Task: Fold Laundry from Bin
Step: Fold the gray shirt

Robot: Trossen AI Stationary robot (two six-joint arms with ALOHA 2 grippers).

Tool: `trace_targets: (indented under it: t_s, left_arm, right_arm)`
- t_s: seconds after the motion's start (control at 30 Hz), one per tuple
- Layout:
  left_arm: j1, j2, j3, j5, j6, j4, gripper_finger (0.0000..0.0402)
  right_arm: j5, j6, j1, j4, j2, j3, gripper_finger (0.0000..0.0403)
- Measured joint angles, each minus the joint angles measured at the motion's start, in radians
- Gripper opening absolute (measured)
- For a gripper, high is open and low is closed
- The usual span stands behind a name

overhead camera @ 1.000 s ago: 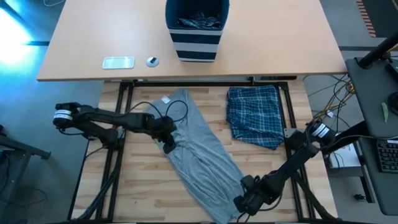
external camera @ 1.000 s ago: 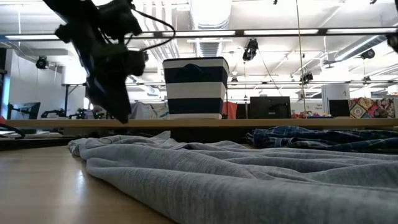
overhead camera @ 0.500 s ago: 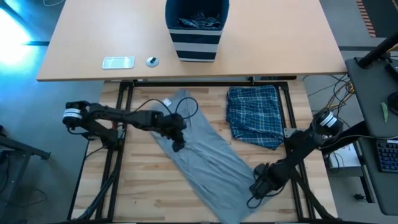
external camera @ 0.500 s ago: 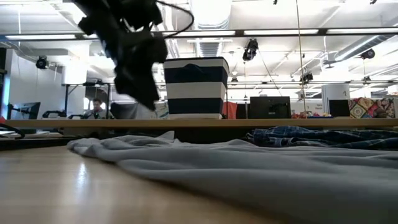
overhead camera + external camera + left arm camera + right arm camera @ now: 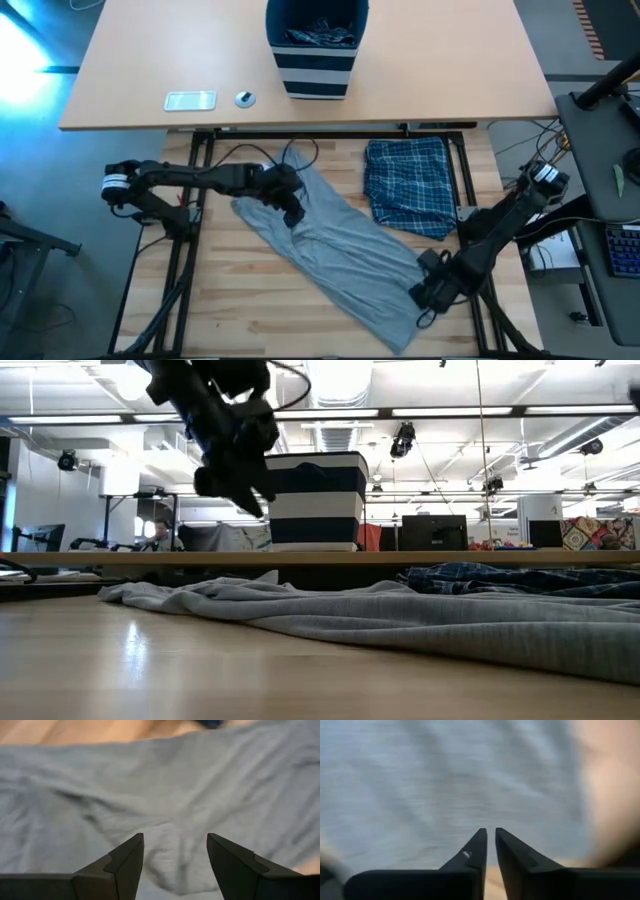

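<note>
A grey T-shirt (image 5: 330, 250) lies spread slantwise on the near wooden table, from far left to near right; in the low view the T-shirt (image 5: 400, 615) lies flat on the top. My left gripper (image 5: 292, 218) hangs open above its far left part, clear of the cloth in the low view (image 5: 240, 485), with nothing between the fingers (image 5: 175, 837). My right gripper (image 5: 425, 293) stands at the shirt's near right edge, fingers all but closed with a thin slit (image 5: 490, 831). The navy striped bin (image 5: 318, 45) stands on the far table with laundry inside. My right gripper points down at the grey T-shirt's near right edge (image 5: 470, 815). Nothing shows in the slit between its fingers, and I cannot tell whether they touch the cloth. The cloth there lies on the table.
A folded blue plaid garment (image 5: 408, 187) lies at the far right of the near table, beside the T-shirt. On the far table, left of the bin, sit a flat pale device (image 5: 190, 100) and a small round object (image 5: 245, 98). Bare wood shows at the near left.
My right gripper has gone toward the table's right and far edges, rising a little. The T-shirt's near end went right with it, and the cloth now lies flatter and more slantwise. My left gripper has moved right, toward the far edge and up, staying open.
</note>
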Motion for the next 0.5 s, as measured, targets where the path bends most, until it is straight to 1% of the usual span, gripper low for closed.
trace_targets:
  t_s: [0.07, 0.1, 0.2, 0.33, 0.4, 0.5]
  left_arm:
    - [0.016, 0.0, -0.009, 0.0, -0.003, -0.011, 0.0201]
    - [0.019, 0.0, -0.013, 0.001, -0.003, -0.017, 0.0201]
    - [0.02, 0.0, -0.016, 0.001, -0.003, -0.04, 0.0201]
    - [0.02, 0.0, -0.017, 0.002, 0.0, -0.082, 0.0201]
    - [0.02, 0.0, -0.018, 0.002, 0.011, -0.12, 0.0201]
    - [0.02, 0.0, -0.019, 0.001, 0.031, -0.175, 0.0201]
  right_arm:
    - [0.075, -0.062, 0.013, 0.126, 0.035, 0.024, 0.0062]
    - [0.095, -0.102, 0.017, 0.186, 0.062, 0.034, 0.0076]
    - [0.101, -0.24, 0.02, 0.295, 0.168, 0.065, 0.0113]
    - [0.076, -0.309, 0.019, 0.292, 0.306, 0.111, 0.0145]
    - [0.062, -0.328, 0.015, 0.291, 0.358, 0.134, 0.0151]
    - [0.062, -0.342, 0.013, 0.269, 0.396, 0.178, 0.0151]
